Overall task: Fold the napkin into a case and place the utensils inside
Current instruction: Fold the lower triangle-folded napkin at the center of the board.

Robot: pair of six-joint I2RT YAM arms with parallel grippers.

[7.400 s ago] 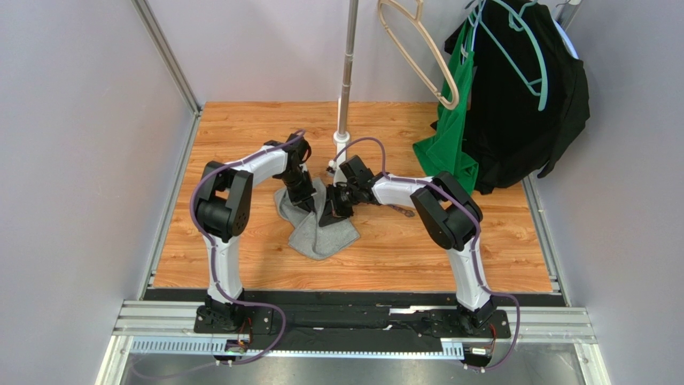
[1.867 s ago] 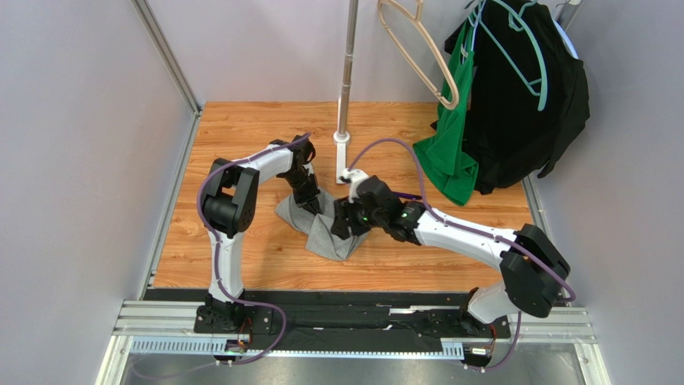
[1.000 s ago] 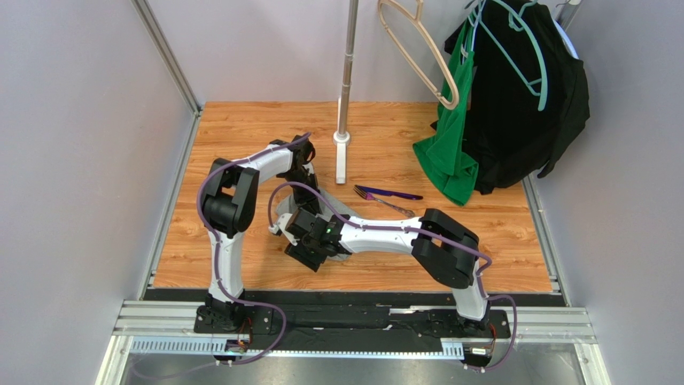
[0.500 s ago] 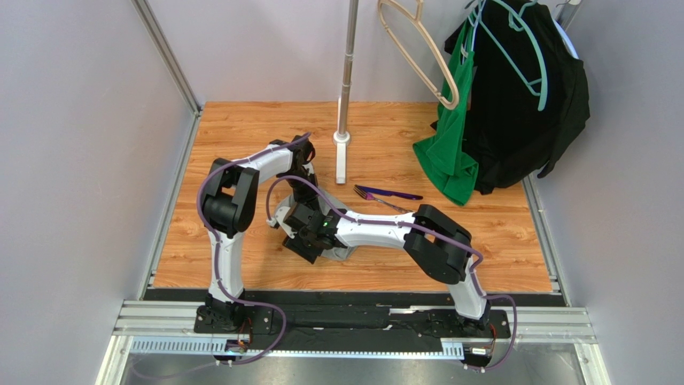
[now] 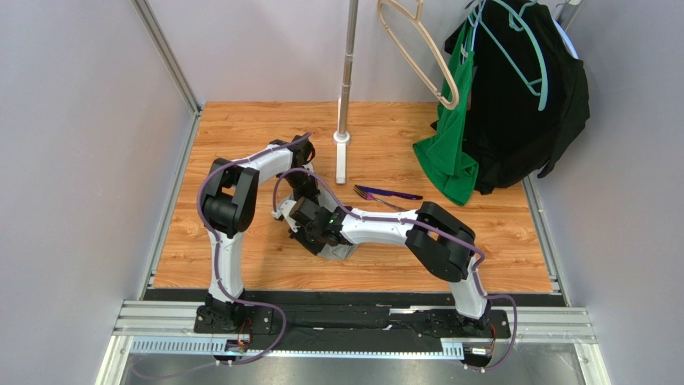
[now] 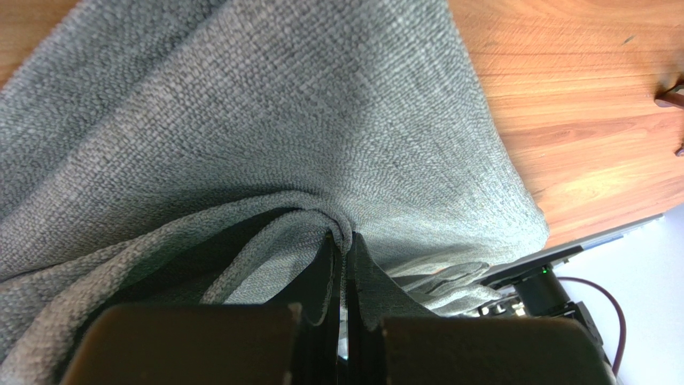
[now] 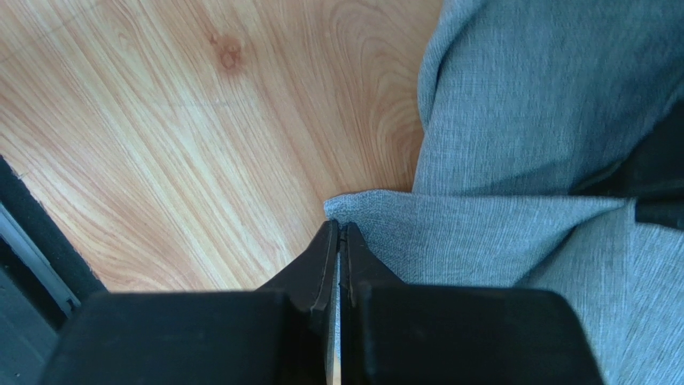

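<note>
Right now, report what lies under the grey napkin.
The grey soft cloth napkin lies on the wooden tabletop. Dark purple utensil and silvery fork lie apart on bare wood. Anything beneath its folds is covered.

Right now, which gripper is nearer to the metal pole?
Left. The left gripper pinches the napkin near-left of the pole; the right gripper holds a corner farther from it.

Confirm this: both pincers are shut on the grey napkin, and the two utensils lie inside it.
One part is wrong. The left pincer and right pincer are shut on the napkin, but the utensils lie on the wooden table, apart from it; the top view shows this.
</note>
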